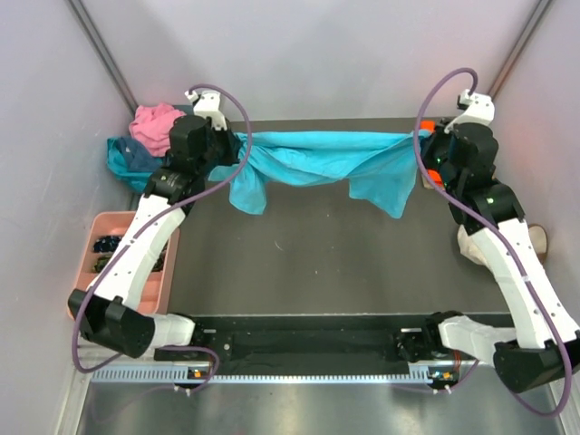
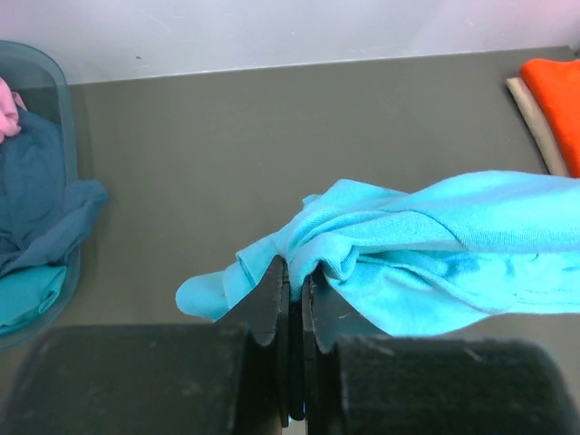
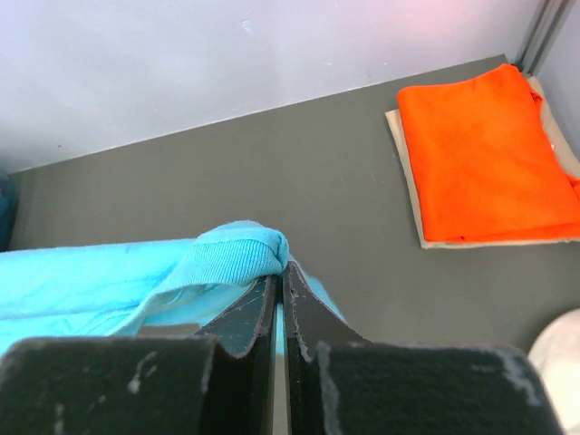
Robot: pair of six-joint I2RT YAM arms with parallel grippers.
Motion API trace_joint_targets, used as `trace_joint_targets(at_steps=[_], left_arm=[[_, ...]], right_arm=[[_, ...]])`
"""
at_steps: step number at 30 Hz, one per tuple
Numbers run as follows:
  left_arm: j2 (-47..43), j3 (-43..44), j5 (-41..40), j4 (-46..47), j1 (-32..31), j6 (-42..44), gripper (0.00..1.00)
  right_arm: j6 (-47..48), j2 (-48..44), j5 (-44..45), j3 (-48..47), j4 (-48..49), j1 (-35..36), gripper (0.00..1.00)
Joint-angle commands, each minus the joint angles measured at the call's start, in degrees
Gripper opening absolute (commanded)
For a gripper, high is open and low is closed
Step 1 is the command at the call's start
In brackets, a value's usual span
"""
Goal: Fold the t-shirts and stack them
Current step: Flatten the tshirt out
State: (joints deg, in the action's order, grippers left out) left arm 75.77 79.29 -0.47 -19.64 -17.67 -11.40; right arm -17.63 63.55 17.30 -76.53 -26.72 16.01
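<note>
A bright turquoise t-shirt [image 1: 317, 159] hangs stretched between my two grippers above the dark table, its loose parts drooping. My left gripper [image 2: 294, 270] is shut on its left end [image 2: 381, 236]. My right gripper [image 3: 280, 268] is shut on its right end [image 3: 227, 258]. In the top view the left gripper [image 1: 228, 143] is at the back left and the right gripper [image 1: 428, 145] at the back right. A folded orange t-shirt [image 3: 485, 159] lies on a cream cloth [image 3: 412, 195] at the back right. Pink [image 1: 156, 122] and teal [image 1: 127, 159] shirts lie heaped at the back left.
A teal bin [image 2: 65, 100] holds the heaped shirts in the left wrist view. A pink tray [image 1: 100, 227] with dark items sits at the left edge. A white cloth object [image 1: 473, 245] lies by the right arm. Grey walls close in three sides.
</note>
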Motion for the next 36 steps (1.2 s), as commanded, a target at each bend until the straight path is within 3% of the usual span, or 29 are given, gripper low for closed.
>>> trace_joint_targets(at_steps=[1,10,13,17,19,21,22,23,24,25,27,30,32,36], left_arm=[[-5.27,1.93,1.95,-4.09,0.71,0.42,0.0],[-14.94,0.26,10.22,-13.05,0.62,-2.83,0.0],[-15.21,-2.02,10.05,-11.75,0.62,-3.45,0.02],[-7.08,-6.77,8.74,-2.02,0.62,-4.24,0.04],[-2.14,-9.23,7.95,3.53,0.62,-4.95,0.18],[7.52,-9.24,4.71,9.6,0.62,-6.09,0.54],[11.21,-7.93,3.21,10.05,0.71,-7.22,0.84],[18.64,-5.66,2.15,9.45,0.62,-7.15,0.99],[22.2,-0.24,1.36,6.92,0.62,-6.97,0.99],[25.36,3.3,1.09,3.33,0.62,-7.32,0.99],[31.1,10.76,1.0,-2.57,0.45,-6.98,0.99],[28.84,9.07,-1.37,-0.59,0.36,-5.4,0.99],[24.89,6.68,-2.78,3.54,0.44,-4.78,0.99],[20.31,4.13,-3.22,1.8,0.44,-3.72,0.99]], right_arm=[[-0.65,-5.44,1.43,-0.29,-4.99,-0.19,0.0],[-3.9,-14.5,-2.97,1.65,-14.76,-0.19,0.0],[-5.57,-14.16,-2.89,3.74,-15.12,-0.19,0.0],[-8.46,-8.98,-0.34,11.56,-8.28,-0.28,0.0],[-9.79,-3.19,1.76,16.4,-1.17,-0.28,0.0],[-11.64,2.34,2.47,18.43,2.71,-0.28,0.02],[-11.99,9.42,2.74,17.74,3.77,-0.28,0.18],[-13.12,12.79,2.91,16.34,2.74,-0.36,0.4],[-13.83,15.61,3.52,14.41,0.81,-0.28,0.66],[-14.27,18.08,3.62,12.48,0.36,-0.19,0.74],[-14.01,19.07,2.65,13.42,2.45,-0.19,0.82],[-13.66,16.09,2.39,15.44,6.15,-0.19,0.92],[-12.61,15.73,2.91,15.63,6.07,-0.28,0.93],[-11.73,15.12,2.3,15.97,5.19,-0.19,0.93]])
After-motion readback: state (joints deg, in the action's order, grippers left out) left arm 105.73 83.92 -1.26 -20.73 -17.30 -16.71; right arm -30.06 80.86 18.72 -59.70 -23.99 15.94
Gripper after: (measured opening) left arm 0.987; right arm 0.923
